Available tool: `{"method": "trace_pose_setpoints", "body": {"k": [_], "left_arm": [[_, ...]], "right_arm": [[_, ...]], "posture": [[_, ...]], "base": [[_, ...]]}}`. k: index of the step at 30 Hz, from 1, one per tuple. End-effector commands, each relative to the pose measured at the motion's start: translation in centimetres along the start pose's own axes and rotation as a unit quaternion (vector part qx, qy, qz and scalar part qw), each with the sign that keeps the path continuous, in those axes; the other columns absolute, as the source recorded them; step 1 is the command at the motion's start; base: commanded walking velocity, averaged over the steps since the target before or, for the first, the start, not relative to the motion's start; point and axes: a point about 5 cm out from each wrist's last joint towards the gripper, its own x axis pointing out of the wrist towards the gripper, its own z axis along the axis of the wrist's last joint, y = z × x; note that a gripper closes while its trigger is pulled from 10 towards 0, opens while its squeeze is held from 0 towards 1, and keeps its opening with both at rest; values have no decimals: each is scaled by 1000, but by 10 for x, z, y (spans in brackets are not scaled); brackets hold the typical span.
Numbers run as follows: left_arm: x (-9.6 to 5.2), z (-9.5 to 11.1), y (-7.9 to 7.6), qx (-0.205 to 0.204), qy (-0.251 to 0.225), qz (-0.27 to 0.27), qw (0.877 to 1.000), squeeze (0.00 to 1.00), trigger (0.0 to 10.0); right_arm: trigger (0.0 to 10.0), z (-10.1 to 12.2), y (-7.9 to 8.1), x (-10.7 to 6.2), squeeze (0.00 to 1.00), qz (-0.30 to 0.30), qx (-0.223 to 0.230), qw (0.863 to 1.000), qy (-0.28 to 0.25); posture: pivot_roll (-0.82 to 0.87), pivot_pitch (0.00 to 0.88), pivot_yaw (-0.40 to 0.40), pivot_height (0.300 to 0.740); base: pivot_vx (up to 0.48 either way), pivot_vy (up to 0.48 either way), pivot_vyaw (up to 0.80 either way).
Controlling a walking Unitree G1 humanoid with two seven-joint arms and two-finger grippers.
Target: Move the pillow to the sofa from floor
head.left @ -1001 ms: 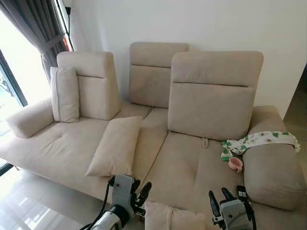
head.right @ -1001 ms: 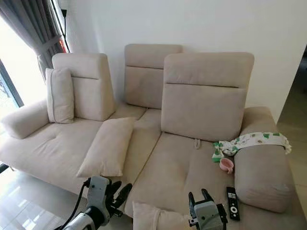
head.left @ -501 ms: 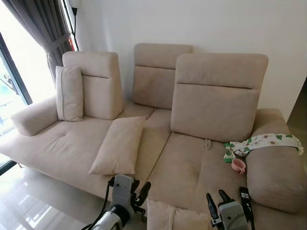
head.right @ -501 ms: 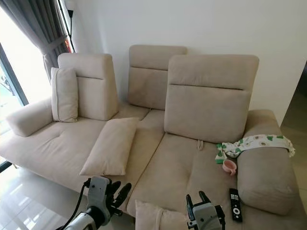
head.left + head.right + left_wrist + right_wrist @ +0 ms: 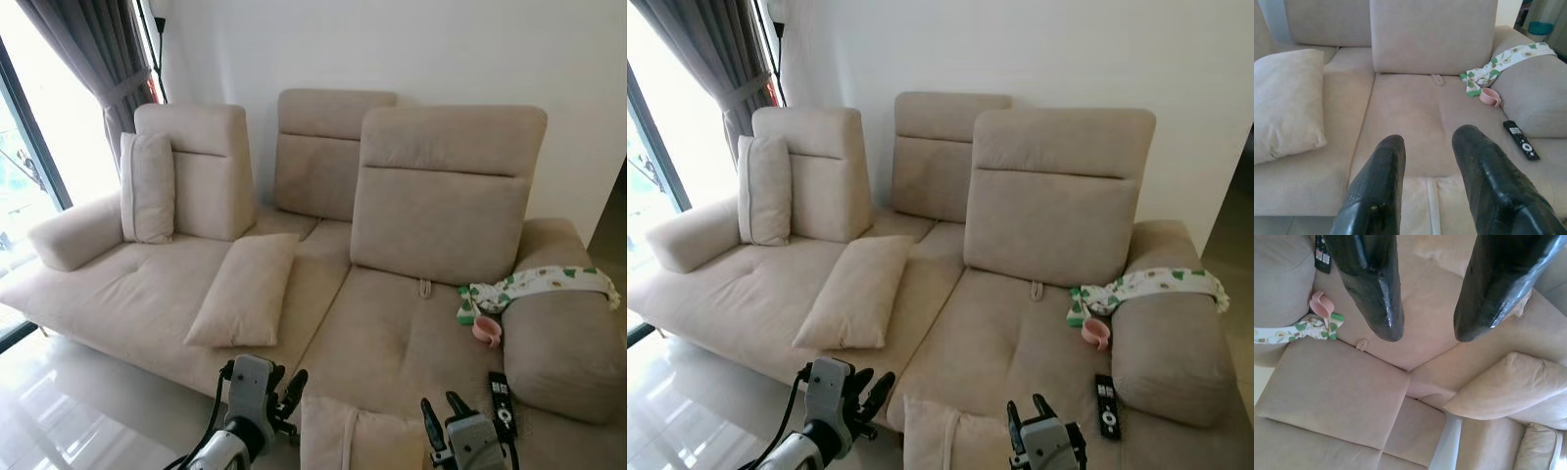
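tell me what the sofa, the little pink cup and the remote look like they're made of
Sofa: beige woven or suede-like fabric, matte, with soft seams and creases. Pink cup: probably plastic or silicone, smooth with an even colour; too small to be sure. Remote: black hard plastic with a slight sheen and pale buttons.

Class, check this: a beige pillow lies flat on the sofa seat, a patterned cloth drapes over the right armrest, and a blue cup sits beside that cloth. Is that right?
One detail is wrong: the cup is pink, not blue, as the left eye view shows. The rest holds: the pillow lies flat on the sofa seat, and the patterned cloth drapes over the right armrest.
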Motion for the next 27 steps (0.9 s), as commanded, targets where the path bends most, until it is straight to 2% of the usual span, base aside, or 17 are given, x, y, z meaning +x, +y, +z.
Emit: {"method": "trace_pose_setpoints", "body": {"k": [1,27], "left_arm": [[-1,-5,4,8,13,5,1000,0,10000],[2,-5,3,10,9,4,1000,0,10000]], "right_arm": [[10000,-1,2,-1,0,0,9,1000,0],[10000,2,2,2,0,-4,14,1000,-7]], "posture": [[112,2,80,635],[113,0,80,545]], "base": [[0,0,0],[0,0,0]]}}
